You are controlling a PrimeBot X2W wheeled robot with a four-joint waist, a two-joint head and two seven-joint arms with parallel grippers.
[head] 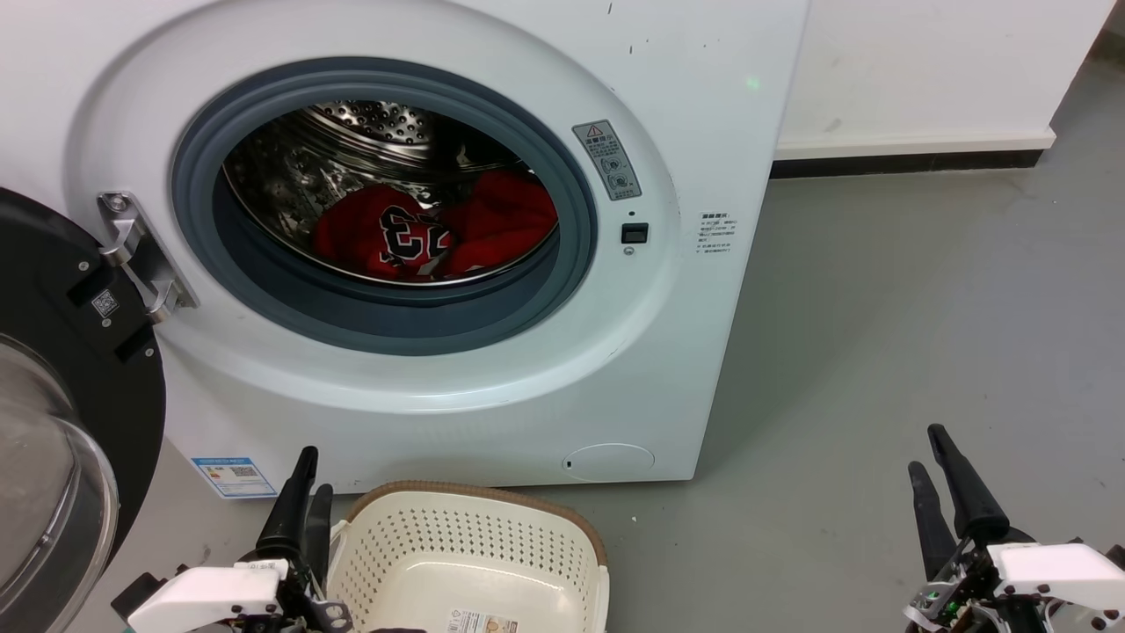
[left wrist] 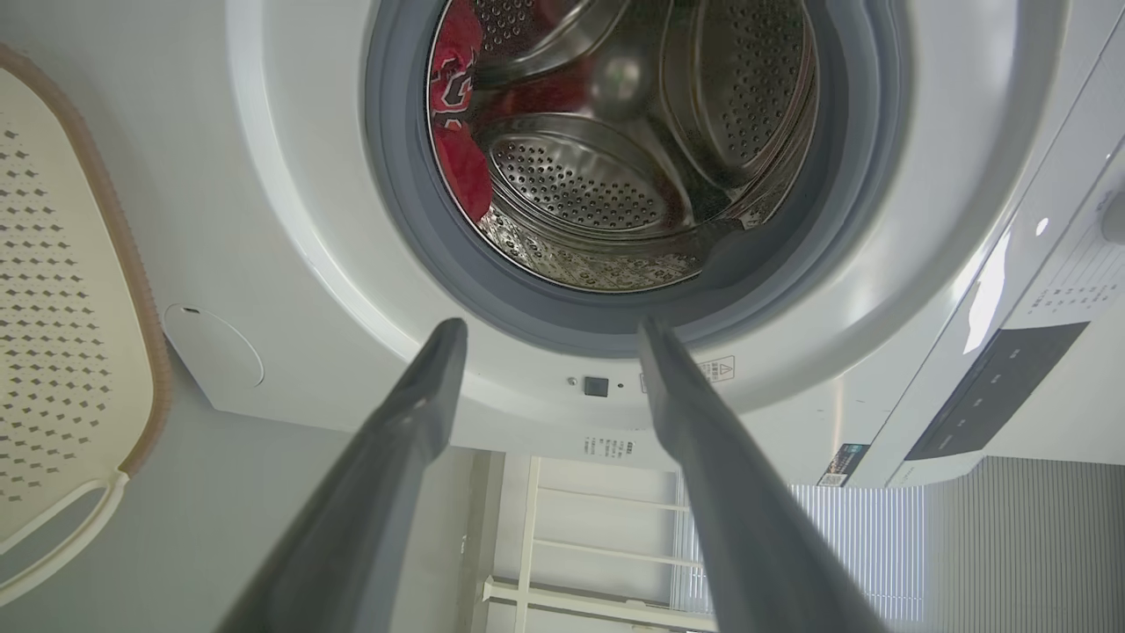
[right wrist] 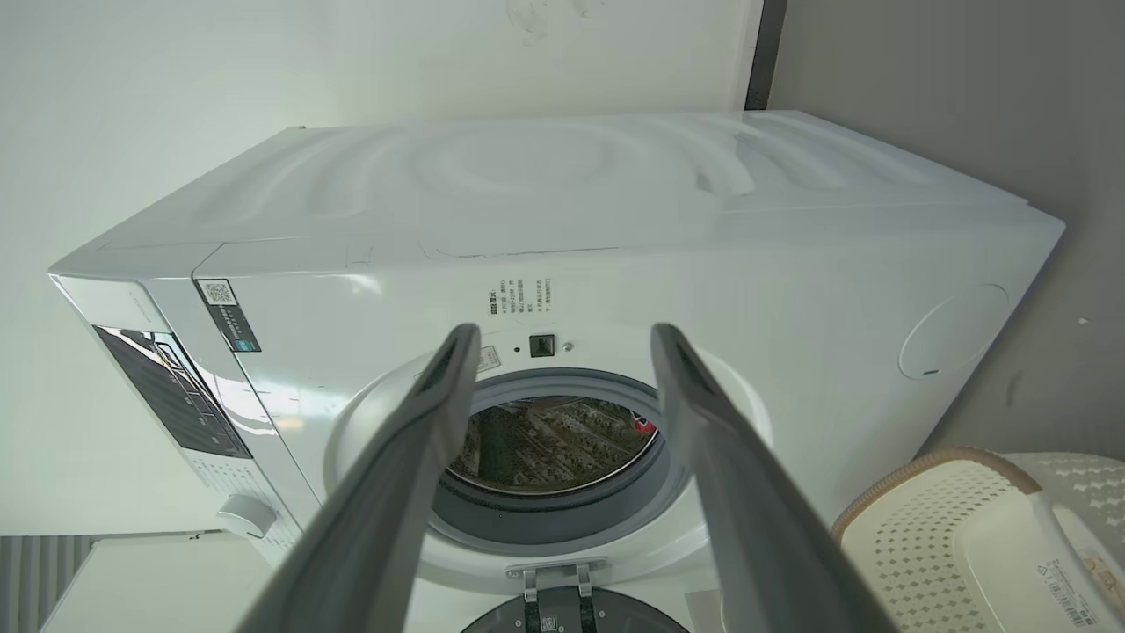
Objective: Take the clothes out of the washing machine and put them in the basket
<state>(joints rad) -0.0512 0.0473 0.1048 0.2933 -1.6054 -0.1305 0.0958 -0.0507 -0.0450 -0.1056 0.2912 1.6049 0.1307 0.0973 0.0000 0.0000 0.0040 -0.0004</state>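
Red soft clothes (head: 422,233) sit in the white washing machine (head: 703,132); cream perforated plastic basket (head: 466,536) holds a label (head: 479,622); left end effector (head: 315,475) and right end effector (head: 925,448) apart.

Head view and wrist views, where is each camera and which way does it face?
Head view: on the head, looking down at washing machine and basket; left pincer, right pincer below.
Left wrist view: on that wrist, facing the drum between its fingers.
Right wrist view: likewise, facing the porthole.
All share the red clothes.

The door (head: 61,290) runs off the left edge, the basket (head: 457,527) off the bottom; the sticker (head: 606,160) print is unreadable.
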